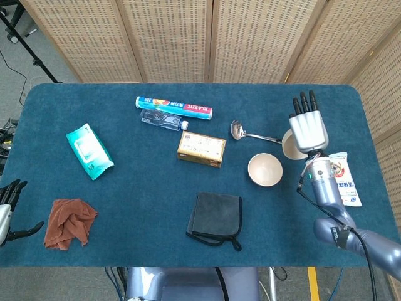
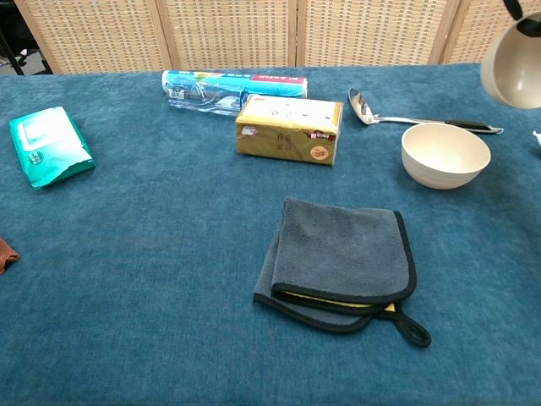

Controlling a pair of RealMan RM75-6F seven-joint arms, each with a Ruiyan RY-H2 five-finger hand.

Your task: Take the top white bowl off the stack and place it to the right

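Observation:
My right hand [image 1: 307, 128] holds the top white bowl [image 2: 512, 71] in the air, to the right of the other white bowl [image 1: 265, 169] that stands alone on the table. In the head view the hand covers most of the lifted bowl [image 1: 289, 144]; the chest view shows only that bowl at its right edge, tilted. The lower bowl [image 2: 445, 154] stands upright and empty. At the bottom left edge of the head view my left hand [image 1: 7, 210] hangs over the table's left end, its fingers spread and holding nothing.
A metal ladle [image 1: 252, 132] lies just behind the standing bowl. A white packet [image 1: 344, 179] lies at the table's right edge. Further left are a yellow box [image 1: 200, 148], plastic wrap roll [image 1: 173, 108], folded grey cloth [image 1: 215, 216], green wipes pack [image 1: 89, 150] and brown rag [image 1: 69, 222].

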